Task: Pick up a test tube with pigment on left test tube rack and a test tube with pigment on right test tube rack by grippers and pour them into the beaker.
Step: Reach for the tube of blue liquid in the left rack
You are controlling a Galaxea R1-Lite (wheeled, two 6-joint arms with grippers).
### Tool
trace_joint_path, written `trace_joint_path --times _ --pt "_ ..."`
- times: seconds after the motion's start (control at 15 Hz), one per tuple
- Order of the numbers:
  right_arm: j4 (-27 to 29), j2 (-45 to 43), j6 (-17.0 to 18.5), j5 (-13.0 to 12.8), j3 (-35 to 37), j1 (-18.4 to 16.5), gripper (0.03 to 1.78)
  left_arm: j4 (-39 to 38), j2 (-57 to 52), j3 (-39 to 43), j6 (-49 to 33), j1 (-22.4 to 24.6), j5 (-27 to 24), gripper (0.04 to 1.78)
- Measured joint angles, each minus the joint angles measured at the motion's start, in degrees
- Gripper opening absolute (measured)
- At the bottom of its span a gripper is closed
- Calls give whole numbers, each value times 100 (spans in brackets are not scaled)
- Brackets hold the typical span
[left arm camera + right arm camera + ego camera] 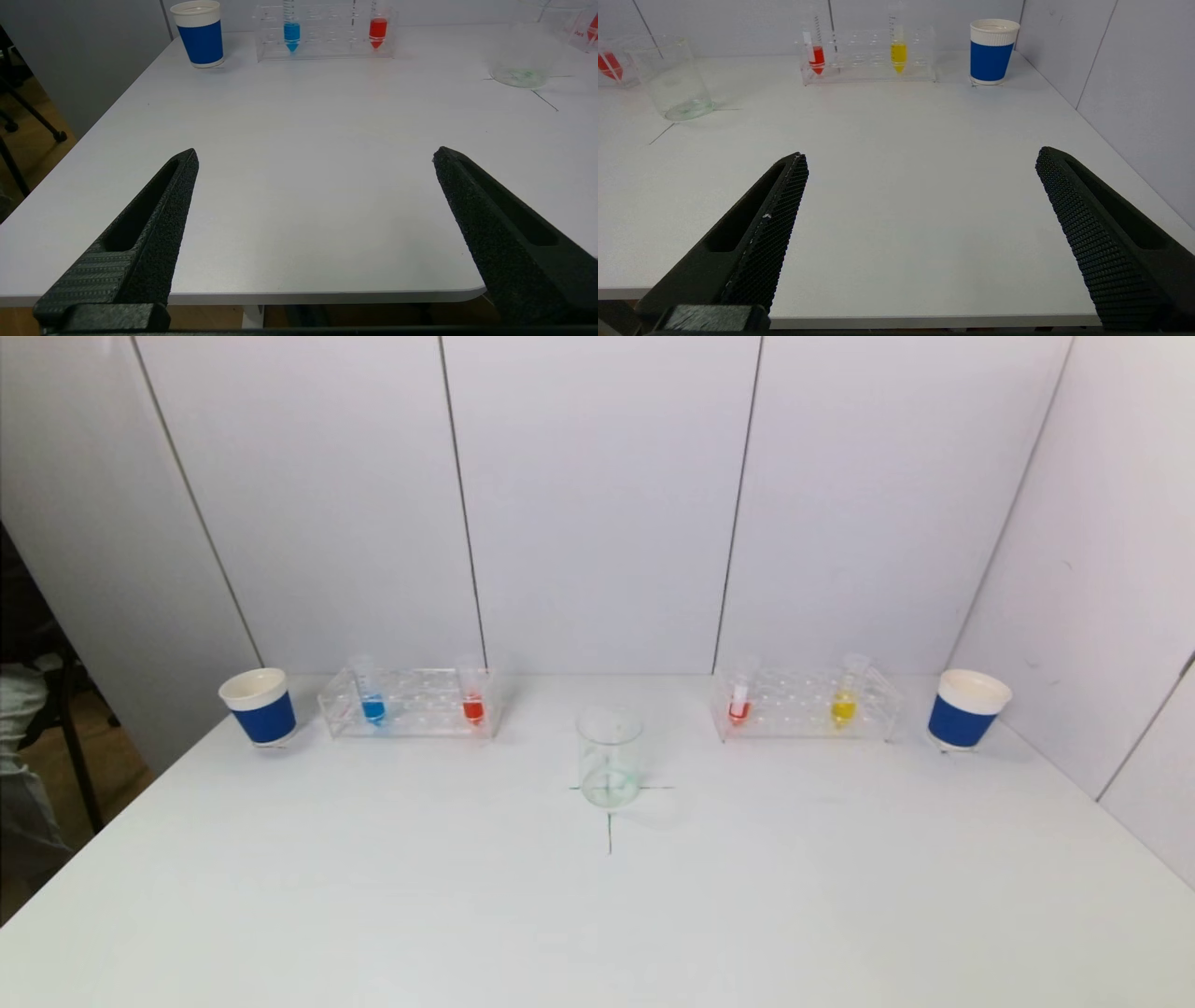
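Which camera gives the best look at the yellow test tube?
The right wrist view: the yellow test tube stands upright in the right rack, large and unobstructed, its scale marks visible. The head view shows it smaller and farther off. The left wrist view does not show it.

The near half of the white surface point(373, 896) lies bare, giving open passage from its front edge toward the far row. In the middle stands a clear glass beaker point(609, 758), apart from everything, with free room on every side. Behind to the left, a clear acrylic rack point(411, 703) holds a blue-filled tube point(372, 698) and a red-filled tube point(472, 698), with empty holes between them. A blue paper cup point(259, 706) stands just beside that rack's outer end. The right clear acrylic rack point(805, 706) and second blue cup point(967, 709) mirror this. Grey wall panels point(597, 504) close off the back and right.
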Motion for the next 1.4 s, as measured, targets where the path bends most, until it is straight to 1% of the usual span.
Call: trace_joint_path --times 0.6,0.73,0.93,1.4 --pt "0 0 0 0 0 0 177 0 0 0 1 0 -2 176" --pt "0 0 0 0 0 0 177 26 0 0 128 0 2 176" --pt "0 0 -2 1 0 0 177 -2 0 0 -44 0 -26 176" --pt "0 0 0 1 0 0 177 -7 0 0 -38 0 -22 176"
